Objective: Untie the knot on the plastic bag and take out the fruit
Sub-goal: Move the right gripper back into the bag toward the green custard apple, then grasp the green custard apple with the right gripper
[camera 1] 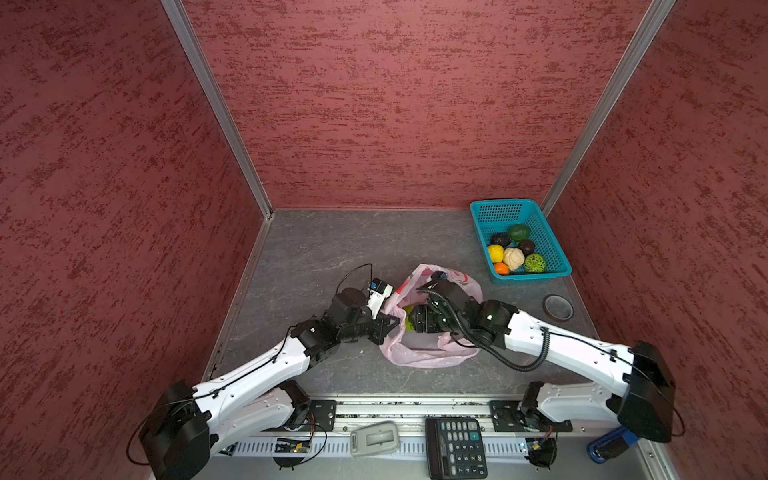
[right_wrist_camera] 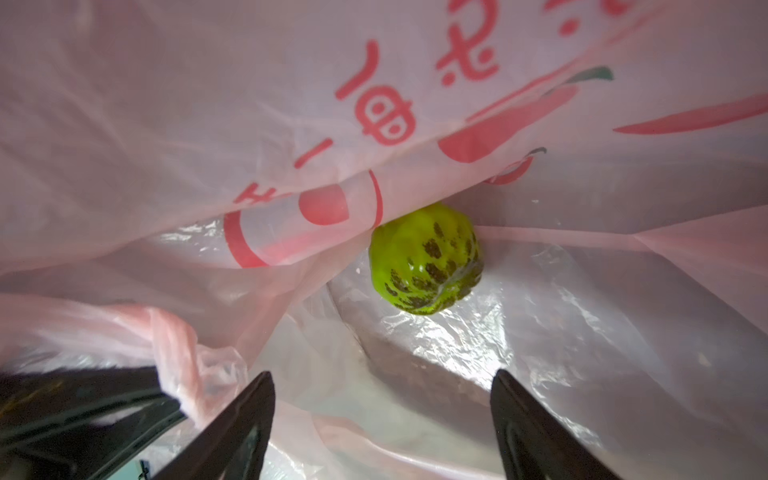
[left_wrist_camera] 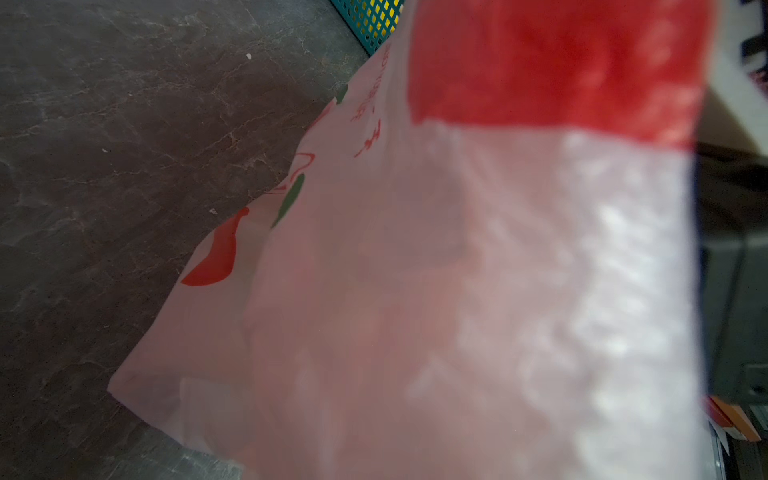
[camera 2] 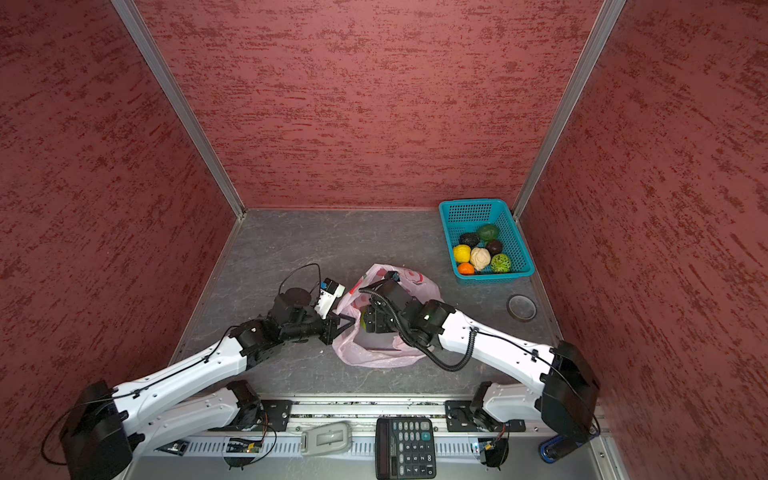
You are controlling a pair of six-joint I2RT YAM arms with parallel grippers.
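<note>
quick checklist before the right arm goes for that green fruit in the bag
1. Bag mouth open: ok. The plastic bag gapes wide in both top views.
2. Bag held: ok. The left gripper is shut on the plastic bag's edge.
3. Right gripper ready: ok. It is open and inside the bag.
4. Target lined up: ok. The green fruit lies ahead of the jaws, apart from them.
5. Target free of plastic: not ok. A printed fold drapes over part of it.
6. Drop spot: ok. The teal basket shows bare floor at its far end.
</note>
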